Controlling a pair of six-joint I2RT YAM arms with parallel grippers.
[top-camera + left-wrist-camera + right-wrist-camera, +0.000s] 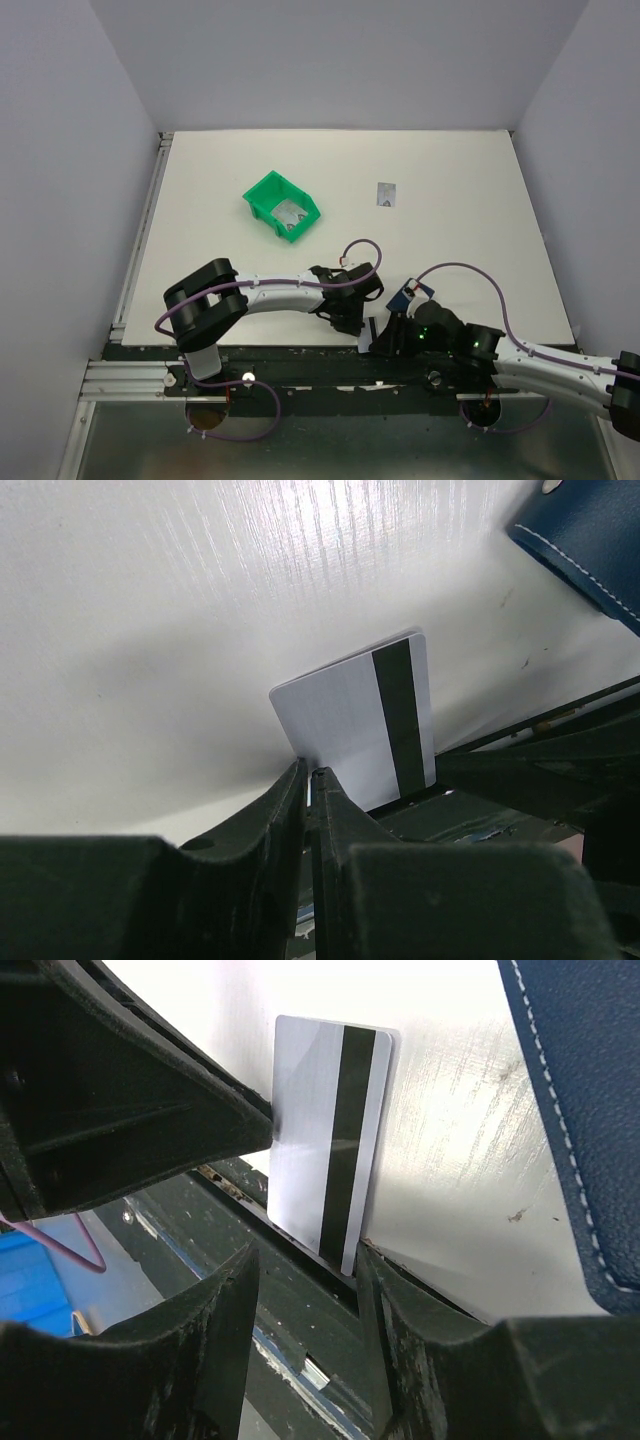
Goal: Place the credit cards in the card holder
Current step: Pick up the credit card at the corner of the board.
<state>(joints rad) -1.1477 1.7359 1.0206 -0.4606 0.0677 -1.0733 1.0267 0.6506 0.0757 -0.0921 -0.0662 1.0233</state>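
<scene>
Left wrist: black-striped credit card (350,725)

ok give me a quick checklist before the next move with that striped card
1. Hold: left gripper shut on the striped card at its edge - ok
2. Takeover: right gripper open, fingers either side of the card's end - ok
3. Target: card holder lies close beside the card - ok
4. Holder open to take a card - cannot tell
5. All cards stowed: second card lies out on the table - not ok
</scene>
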